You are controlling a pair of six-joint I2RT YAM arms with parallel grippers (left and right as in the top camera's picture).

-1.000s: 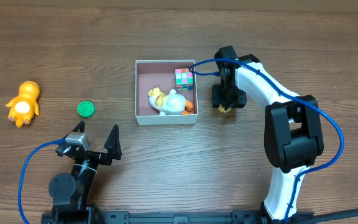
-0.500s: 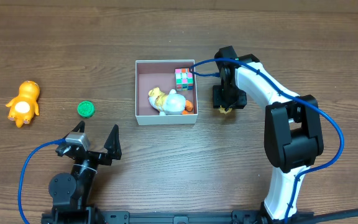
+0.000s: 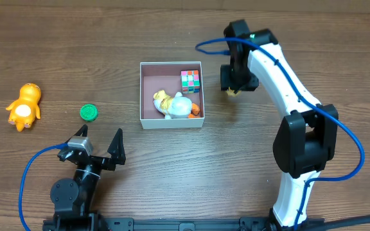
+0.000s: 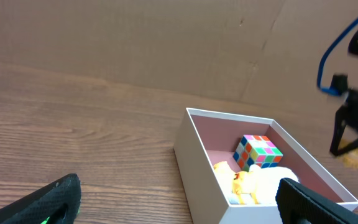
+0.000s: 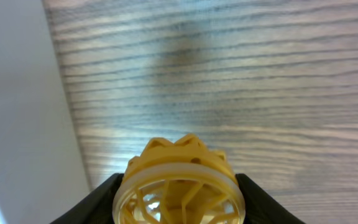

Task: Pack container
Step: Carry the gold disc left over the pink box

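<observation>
Overhead, the right gripper (image 3: 234,88) has risen and shifted farther back beside the container (image 3: 140,96), which sits mid-table, its jaws half-closed on a small yellow toy (image 3: 232,92); the left gripper (image 3: 100,146) rests wide open and empty. The left wrist view shows the toy apparently hanging clear of the table, just right of the container, which holds a colour cube (image 4: 258,151). The right wrist view shows it clamped between both fingers (image 5: 261,200), so carrying it over the rim looks next.
</observation>
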